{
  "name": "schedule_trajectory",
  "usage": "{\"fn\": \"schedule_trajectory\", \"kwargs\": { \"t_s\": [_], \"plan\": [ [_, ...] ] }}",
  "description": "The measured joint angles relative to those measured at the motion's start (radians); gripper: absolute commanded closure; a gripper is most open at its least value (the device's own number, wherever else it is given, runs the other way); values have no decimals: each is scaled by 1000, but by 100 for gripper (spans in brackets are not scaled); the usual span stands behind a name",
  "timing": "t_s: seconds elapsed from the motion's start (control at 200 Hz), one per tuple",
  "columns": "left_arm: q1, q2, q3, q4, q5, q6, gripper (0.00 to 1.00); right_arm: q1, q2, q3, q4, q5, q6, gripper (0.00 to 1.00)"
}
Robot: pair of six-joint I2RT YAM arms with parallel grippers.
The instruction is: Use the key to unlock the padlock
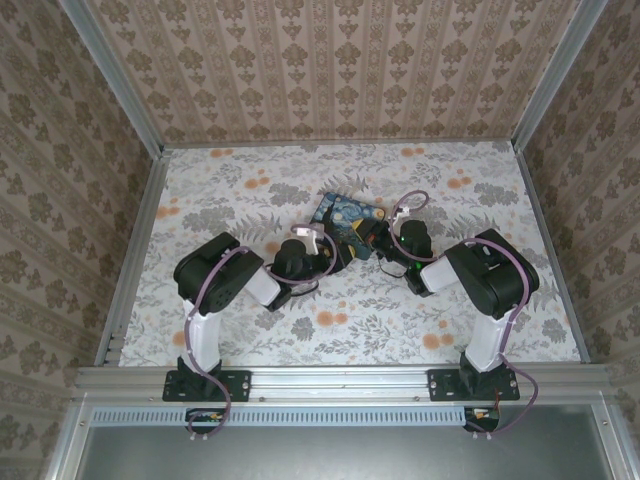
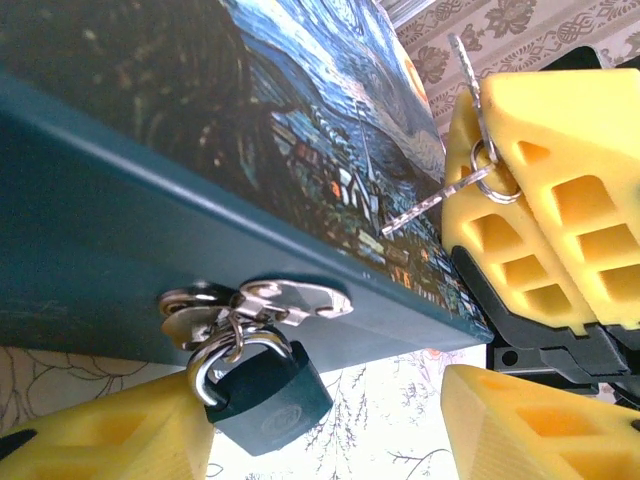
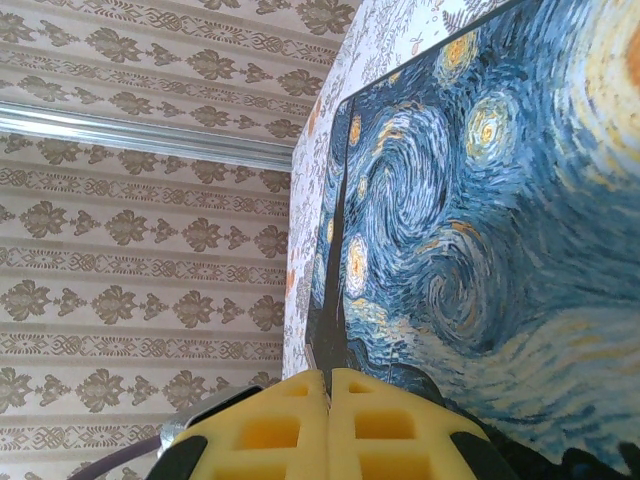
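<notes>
The padlock hangs by its shackle from the hasp on the box, at 6 o'clock of it, between the spread, released fingers of the left end effector. At 2 o'clock, the right end effector is clenched on the key ring, 1 key pointing at the box.

padlock below box (on hasp) | key right of padlock

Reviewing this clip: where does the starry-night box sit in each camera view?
Top external: box mid-table, just beyond the arms.
Left wrist: box across the upper left, dark side wall facing, padlock hanging beneath its hasp.
Right wrist: box lid over the right half.
Shared landmark: floral tabletop.
</notes>
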State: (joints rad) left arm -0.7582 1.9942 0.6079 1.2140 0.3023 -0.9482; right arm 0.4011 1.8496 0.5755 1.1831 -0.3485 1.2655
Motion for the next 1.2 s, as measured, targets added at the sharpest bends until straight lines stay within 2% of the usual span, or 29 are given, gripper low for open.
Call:
{"fn": "schedule_trajectory", "kwargs": {
  "t_s": [0.4,0.54,1.2],
  "plan": [
    [-9,-9,-7,6,-41,-41,40,0,10,0,21,0,4,100],
    [-9,-8,-7,6,-62,-61,45,0,10,0,22,0,4,100],
    [-47,-7,-7,10,-107,-97,43,-2,23,0,46,0,22,100]
  ]
}}
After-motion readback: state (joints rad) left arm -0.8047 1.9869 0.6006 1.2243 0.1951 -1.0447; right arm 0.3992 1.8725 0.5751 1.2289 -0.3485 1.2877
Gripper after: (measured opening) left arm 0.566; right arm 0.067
